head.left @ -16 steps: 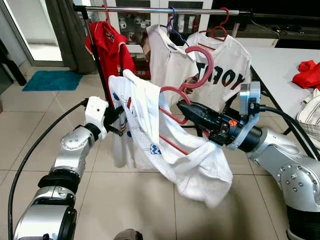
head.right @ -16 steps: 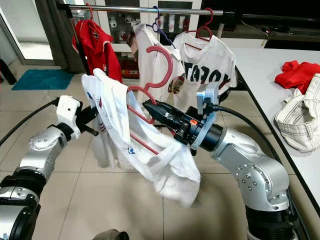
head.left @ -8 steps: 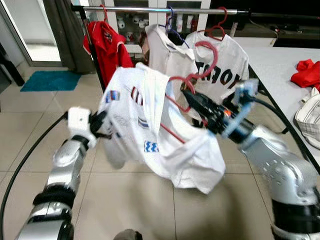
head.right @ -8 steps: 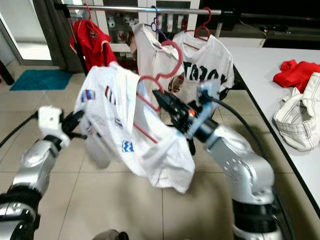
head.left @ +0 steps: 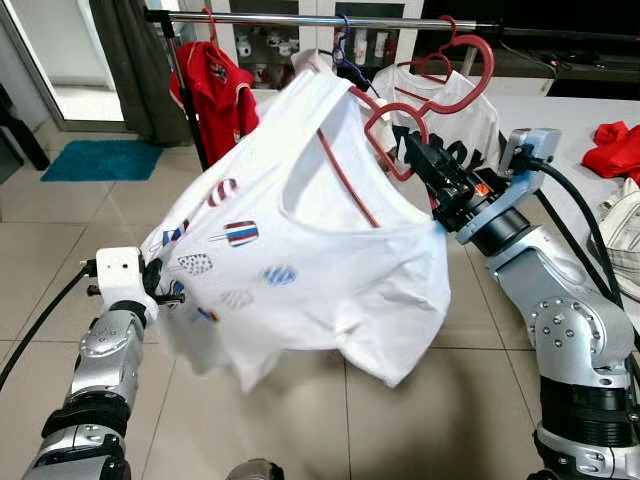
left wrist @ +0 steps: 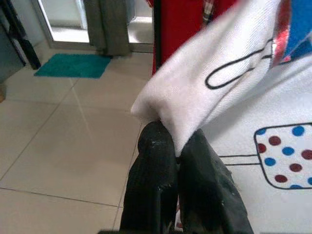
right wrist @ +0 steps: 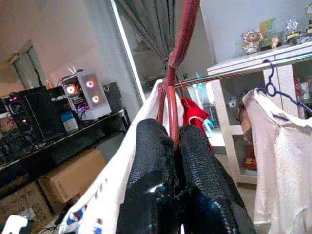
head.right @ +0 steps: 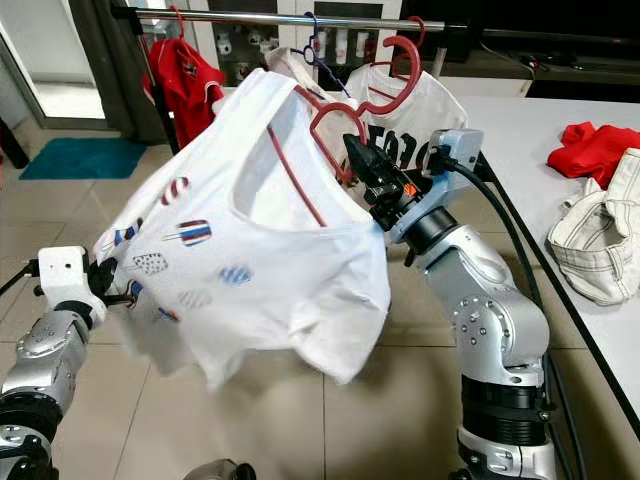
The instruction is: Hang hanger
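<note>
Hanger (head.left: 430, 95): thin red plastic, curved hook w/ heart-like loop, raised near the rail (head.left: 330, 18), hook just below it, not on it.
Shirt (head.left: 300, 250): white knit cotton, small red/blue prints, draped on hanger, spread wide btw both arms.
Right pincer (head.left: 418, 155): clenched on hanger neck below hook; ribbed black fingers (right wrist: 151, 161) pressed either side of the red rod.
Left pincer (left wrist: 175, 156): low at left, clamped on a shirt hem corner, fabric bunched btw the fingers.
Rail: shiny metal bar; red shirt (head.left: 215, 85), white printed tee (head.left: 450, 110) hang on it.
Tabletop (head.left: 560, 125): white, at right; red cloth (head.left: 615, 145), cream bag (head.right: 600, 240) on it.
Floor (head.left: 60, 240): beige glossy tiles, teal mat (head.left: 90, 160).
</note>
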